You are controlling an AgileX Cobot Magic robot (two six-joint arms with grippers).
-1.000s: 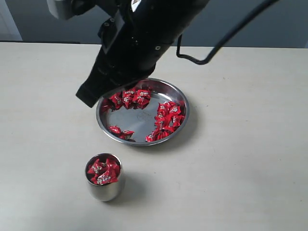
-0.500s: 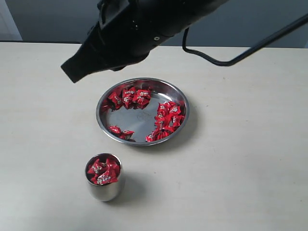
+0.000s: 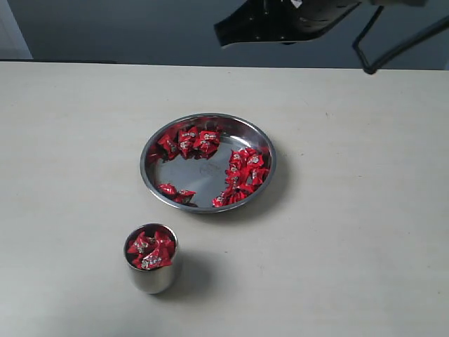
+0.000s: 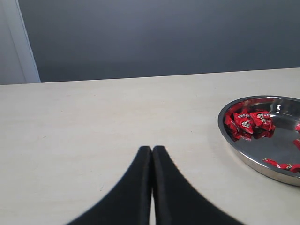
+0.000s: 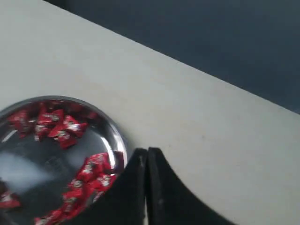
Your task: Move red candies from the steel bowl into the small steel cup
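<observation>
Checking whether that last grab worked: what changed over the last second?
The black right gripper, shut and empty, moved away from high above the left rim of the wide, shallow steel bowl and pulled back up and right, to the top of the exterior view. The red-wrapped candies in the bowl and the candy-filled small steel cup stayed as they were.

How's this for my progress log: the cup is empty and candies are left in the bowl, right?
Wrong on the cup: the exterior view shows it filled with candies to the rim. Candies are left in the bowl, as you say.
</observation>
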